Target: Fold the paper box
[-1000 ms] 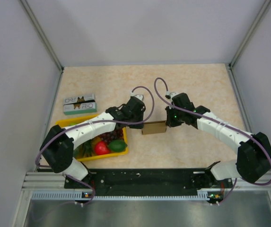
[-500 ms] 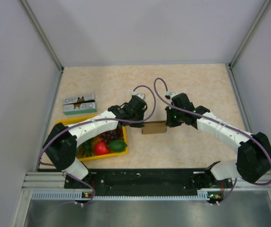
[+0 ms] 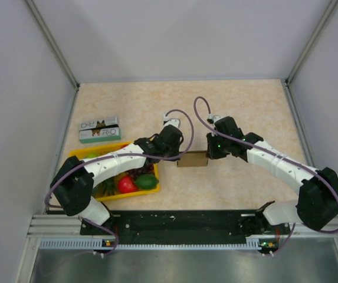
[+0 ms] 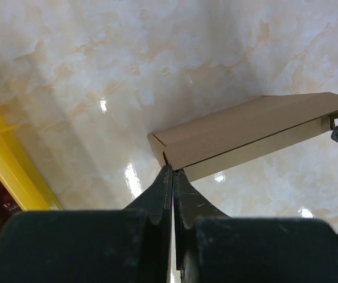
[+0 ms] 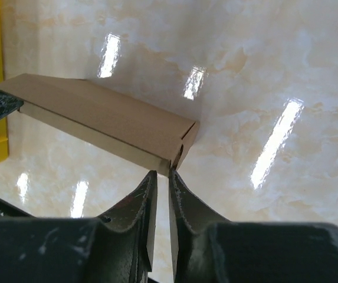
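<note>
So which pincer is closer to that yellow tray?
Left. The left pincer is at the end of the paper box beside the yellow tray; the right pincer is at its far end.

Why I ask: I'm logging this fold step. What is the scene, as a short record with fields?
box: brown, folded into a low closed shape, between the two grippers
left gripper: jaws shut, tips at the box's left end
right gripper: jaws a narrow gap apart, tips at the box's right end
tray: yellow, holds fruit, left of the box, partly under the left arm
carton: green and white, beyond the tray
table: pale marbled top
</note>
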You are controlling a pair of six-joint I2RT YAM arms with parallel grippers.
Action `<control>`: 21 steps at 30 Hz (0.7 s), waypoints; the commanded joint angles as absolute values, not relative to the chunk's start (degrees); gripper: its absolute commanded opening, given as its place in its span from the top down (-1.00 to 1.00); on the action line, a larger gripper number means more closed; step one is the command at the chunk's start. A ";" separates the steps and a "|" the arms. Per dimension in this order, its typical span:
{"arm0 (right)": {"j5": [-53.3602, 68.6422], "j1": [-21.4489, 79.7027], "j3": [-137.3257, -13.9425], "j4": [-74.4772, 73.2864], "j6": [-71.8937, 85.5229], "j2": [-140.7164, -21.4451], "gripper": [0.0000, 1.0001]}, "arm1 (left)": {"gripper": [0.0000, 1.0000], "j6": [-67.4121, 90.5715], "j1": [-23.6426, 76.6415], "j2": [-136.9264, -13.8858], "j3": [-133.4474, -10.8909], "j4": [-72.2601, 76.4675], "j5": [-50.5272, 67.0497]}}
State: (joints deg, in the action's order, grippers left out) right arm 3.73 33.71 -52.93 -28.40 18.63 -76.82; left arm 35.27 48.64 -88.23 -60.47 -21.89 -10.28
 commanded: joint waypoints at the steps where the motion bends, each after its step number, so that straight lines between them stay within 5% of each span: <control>1: 5.44 34.46 -55.54 -29.00 21.09 -72.51 0.68 | 1.00 36.03 49.75 -88.86 -56.87 -21.62 -12.57; 9: 7.12 33.14 -58.79 -32.25 20.22 -70.31 0.35 | 1.00 36.12 50.45 -88.42 -55.81 -20.66 -14.06; 21: 5.45 33.13 -59.15 -33.75 11.34 -76.90 0.58 | 1.00 35.42 50.98 -88.33 -56.25 -21.01 -14.76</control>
State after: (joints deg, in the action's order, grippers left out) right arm 6.48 33.21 -57.47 -33.10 14.28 -75.61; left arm 35.83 50.68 -87.24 -57.95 -18.11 -14.50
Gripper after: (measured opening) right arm 0.228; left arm 0.008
